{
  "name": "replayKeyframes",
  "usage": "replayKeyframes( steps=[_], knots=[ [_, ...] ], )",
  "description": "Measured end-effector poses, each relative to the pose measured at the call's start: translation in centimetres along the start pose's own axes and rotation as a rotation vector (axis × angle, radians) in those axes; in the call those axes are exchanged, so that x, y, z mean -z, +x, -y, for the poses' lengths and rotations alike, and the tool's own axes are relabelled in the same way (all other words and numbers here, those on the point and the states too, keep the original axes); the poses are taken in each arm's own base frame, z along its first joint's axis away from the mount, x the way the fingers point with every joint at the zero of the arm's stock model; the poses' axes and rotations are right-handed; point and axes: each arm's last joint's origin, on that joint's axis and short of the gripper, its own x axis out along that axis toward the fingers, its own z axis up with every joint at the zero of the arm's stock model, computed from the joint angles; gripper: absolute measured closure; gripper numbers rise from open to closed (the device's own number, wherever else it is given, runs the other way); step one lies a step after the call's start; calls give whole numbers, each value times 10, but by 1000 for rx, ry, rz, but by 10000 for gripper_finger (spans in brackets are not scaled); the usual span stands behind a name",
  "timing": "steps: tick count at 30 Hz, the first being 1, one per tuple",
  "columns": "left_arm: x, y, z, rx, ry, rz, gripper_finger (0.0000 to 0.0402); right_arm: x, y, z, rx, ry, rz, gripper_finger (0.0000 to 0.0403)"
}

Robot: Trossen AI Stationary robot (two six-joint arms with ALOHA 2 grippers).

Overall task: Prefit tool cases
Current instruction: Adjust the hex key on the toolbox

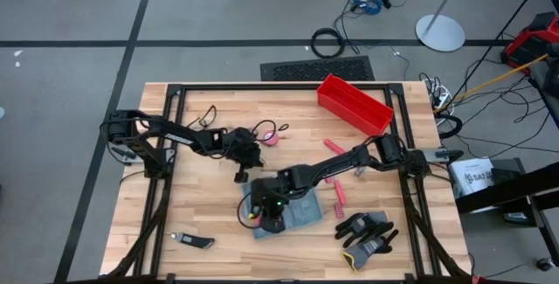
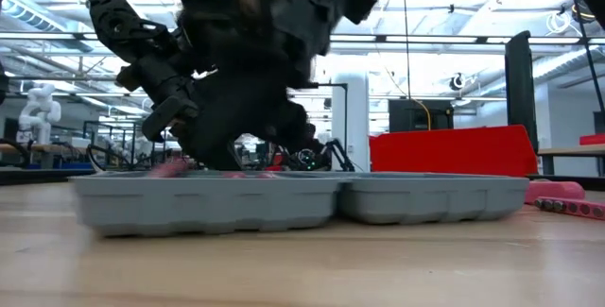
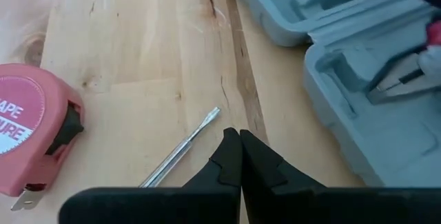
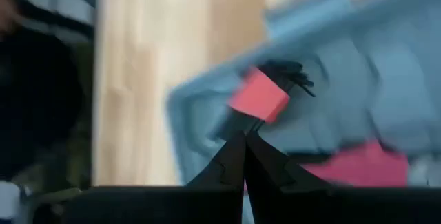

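Left arm: extends from its mount at the left edge toward the centre, elbow bent, wrist angled down. Left claw sits low over the surface, its two dark fingers pressed together at the tips, nothing between them.

Right arm: reaches from the right edge diagonally across toward the centre front, forearm lowered. Right claw points downward, fingers closed tip to tip, a small red and black item gripped between them. In the high view the two claws stand near each other but apart.
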Motion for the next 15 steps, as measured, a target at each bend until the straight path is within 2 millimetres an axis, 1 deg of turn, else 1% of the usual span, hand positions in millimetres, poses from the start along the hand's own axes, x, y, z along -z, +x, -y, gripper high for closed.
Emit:
replayKeyframes(
  steps=[3, 9, 15],
  knots=[
    [0, 0, 0, -1, 1, 3, 400, -6, -3, -1, -32, -17, 41, 403],
    [-1, 0, 0, -1, 1, 5, 400, -9, -5, 2, -25, -34, 56, 403],
    [-2, 0, -1, -6, 6, 23, 400, -16, -9, 12, -3, -53, 84, 403]
  ],
)
